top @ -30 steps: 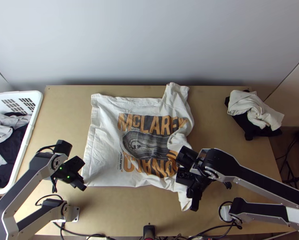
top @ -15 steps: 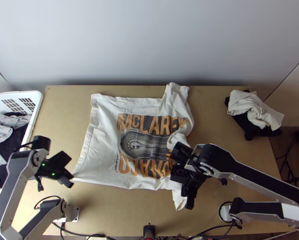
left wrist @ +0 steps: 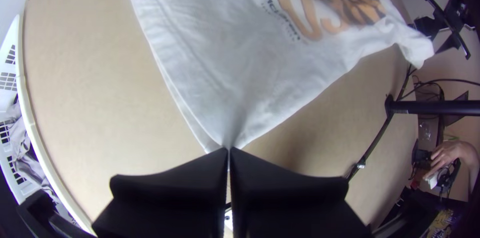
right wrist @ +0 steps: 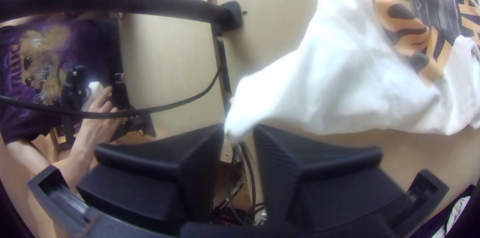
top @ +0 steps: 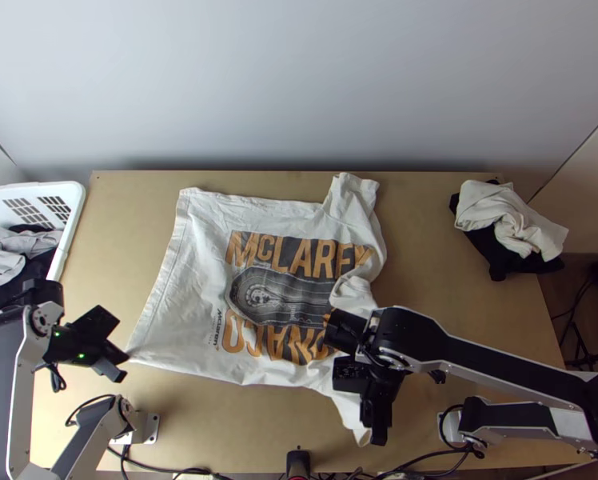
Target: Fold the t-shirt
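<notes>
t-shirt: white t-shirt (top: 179,308) spread print-up on the bench (top: 439,240), hem (top: 158,280) toward the basket side, far sleeve (top: 352,190) sticking out, cloth rumpled at the sleeve side
left gripper: (left wrist: 228,151) fingers closed together on the near hem corner, cloth drawn to a point there
right gripper: (right wrist: 240,131) narrow gap between fingers, bunched near sleeve end (right wrist: 277,91) caught at the tips, looks like a light pinch
progress: early; roughly laid out, no proper fold made. Done: both near corners apparently taken. Left: straighten sleeve side, tuck sleeves, fold body over
step: probably stretching the near edge before folding
top view: whole outline, plus white laundry basket (top: 73,218) at left and cream cloth (top: 499,218) on dark cloth (top: 491,250) at right
left wrist view: adds two layered edges beside the held corner, too fine to read from above
right wrist view: adds the gap and pinch, masked from above by the gripper body
risk: shallow sleeve grip may slip
</notes>
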{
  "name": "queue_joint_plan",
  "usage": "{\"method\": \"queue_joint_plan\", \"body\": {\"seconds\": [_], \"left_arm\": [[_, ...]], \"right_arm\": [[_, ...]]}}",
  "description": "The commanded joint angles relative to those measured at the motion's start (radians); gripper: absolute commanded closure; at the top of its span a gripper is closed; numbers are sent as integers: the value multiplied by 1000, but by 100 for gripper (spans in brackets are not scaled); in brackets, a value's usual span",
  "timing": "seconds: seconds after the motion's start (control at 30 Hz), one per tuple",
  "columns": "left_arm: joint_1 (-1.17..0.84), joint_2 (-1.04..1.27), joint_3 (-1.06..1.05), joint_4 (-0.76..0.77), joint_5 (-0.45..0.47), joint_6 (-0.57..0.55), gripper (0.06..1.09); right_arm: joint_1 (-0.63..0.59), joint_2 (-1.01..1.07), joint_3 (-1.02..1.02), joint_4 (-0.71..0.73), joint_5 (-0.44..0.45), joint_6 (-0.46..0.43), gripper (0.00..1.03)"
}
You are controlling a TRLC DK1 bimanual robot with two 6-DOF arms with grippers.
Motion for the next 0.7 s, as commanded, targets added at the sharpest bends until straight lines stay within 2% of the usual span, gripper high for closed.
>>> {"method": "queue_joint_plan", "body": {"seconds": [0.0,0.1,0.17,0.27,0.4,0.5,0.67], "left_arm": [[-156,-13,-50,106,59,-210,75],[-211,-7,-31,178,82,-337,28],[-232,-1,4,230,92,-415,15],[-235,42,73,308,115,-498,12],[-238,137,150,515,116,-618,12],[-278,252,205,718,115,-736,12],[-306,510,345,919,87,-840,12]], "right_arm": [[7,5,4,2,-8,1,5],[-37,4,53,5,-5,6,3],[-100,1,120,4,6,10,3],[-232,1,249,2,23,27,3],[-424,5,356,7,44,52,3],[-509,4,373,16,54,52,3],[-617,1,379,39,57,58,3]]}}
